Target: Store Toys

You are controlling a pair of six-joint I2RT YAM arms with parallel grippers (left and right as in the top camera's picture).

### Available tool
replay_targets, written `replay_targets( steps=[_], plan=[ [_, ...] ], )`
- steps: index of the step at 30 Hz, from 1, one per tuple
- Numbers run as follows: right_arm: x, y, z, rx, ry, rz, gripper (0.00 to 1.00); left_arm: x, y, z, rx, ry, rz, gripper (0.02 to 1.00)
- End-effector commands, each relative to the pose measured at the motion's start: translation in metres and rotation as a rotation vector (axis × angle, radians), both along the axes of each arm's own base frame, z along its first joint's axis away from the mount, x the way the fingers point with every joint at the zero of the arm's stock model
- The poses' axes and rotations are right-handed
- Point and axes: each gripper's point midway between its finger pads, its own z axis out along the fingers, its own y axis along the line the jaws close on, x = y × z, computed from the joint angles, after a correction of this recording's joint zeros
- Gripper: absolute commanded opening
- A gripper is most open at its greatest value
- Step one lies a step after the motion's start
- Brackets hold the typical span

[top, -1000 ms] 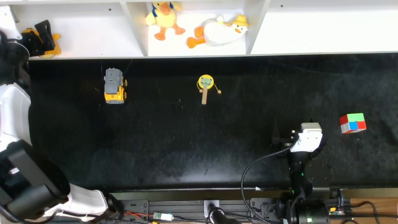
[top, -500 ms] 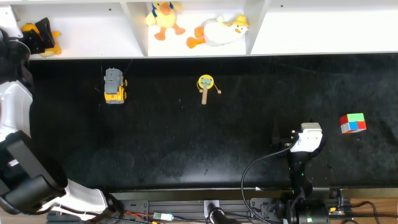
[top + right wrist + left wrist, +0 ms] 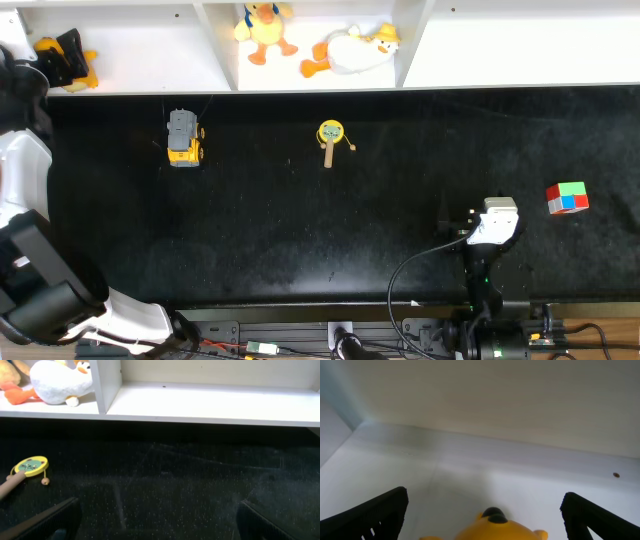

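resting in the upper-left cubby (image 3: 140, 50), the yellow toy (image 3: 62, 56) lies between the left gripper's (image 3: 483, 500) released, wide-spread jaws, while the right gripper (image 3: 493, 215) at lower right also stands unclenched and truck (image 3: 184, 137), rattle (image 3: 330, 135) and cube (image 3: 567, 197) lie on the black mat (image 3: 300, 230).

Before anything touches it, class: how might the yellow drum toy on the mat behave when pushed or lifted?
The yellow drum toy probably feels light: small head, thin wooden handle. Pushed, it may pivot rather than slide straight on the black mat. Its dangling bead would likely swing when lifted.
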Motion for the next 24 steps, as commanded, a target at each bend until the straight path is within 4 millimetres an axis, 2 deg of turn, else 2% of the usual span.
replay_targets(
  steps=[1,7,17,24],
  plan=[
    [0.000,0.002,0.000,-0.001,-0.007,0.012,0.996,-0.004,-0.005,0.017,0.002,-0.002,0.001,0.998],
    [0.000,0.002,0.000,-0.001,-0.007,0.012,0.996,-0.022,-0.010,0.031,0.000,0.028,0.019,0.998],
    [0.000,0.002,0.000,-0.001,-0.007,0.012,0.993,-0.030,-0.023,0.034,-0.016,0.057,0.004,0.998],
    [0.000,0.002,0.000,-0.001,-0.007,0.012,0.996,-0.050,-0.034,0.039,-0.021,0.109,-0.008,0.998]
  ],
)
